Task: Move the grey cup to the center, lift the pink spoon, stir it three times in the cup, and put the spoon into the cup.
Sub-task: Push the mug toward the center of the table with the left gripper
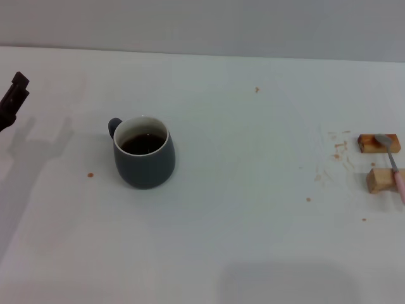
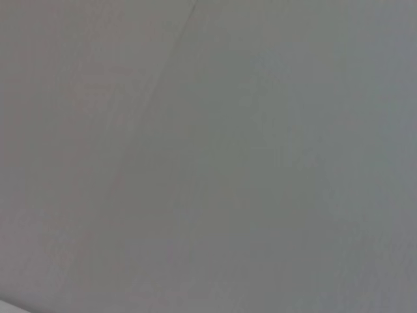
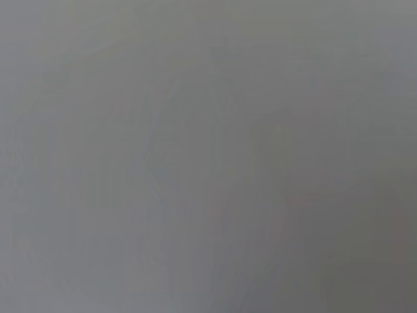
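The grey cup (image 1: 144,152) stands upright on the white table, left of the middle, with dark brown liquid inside and its loop handle turned to the far left. The pink spoon (image 1: 393,166) lies across two small wooden blocks at the right edge, metal bowl on the far block, pink handle running off the near one. My left gripper (image 1: 14,98) shows only as a dark tip at the far left edge, well apart from the cup. My right gripper is out of view. Both wrist views show only blank grey surface.
Two wooden blocks (image 1: 378,143) (image 1: 381,180) sit at the right edge under the spoon. Small brown crumbs (image 1: 339,148) lie scattered near them, and single specks lie left of the cup (image 1: 90,175) and farther back (image 1: 257,90).
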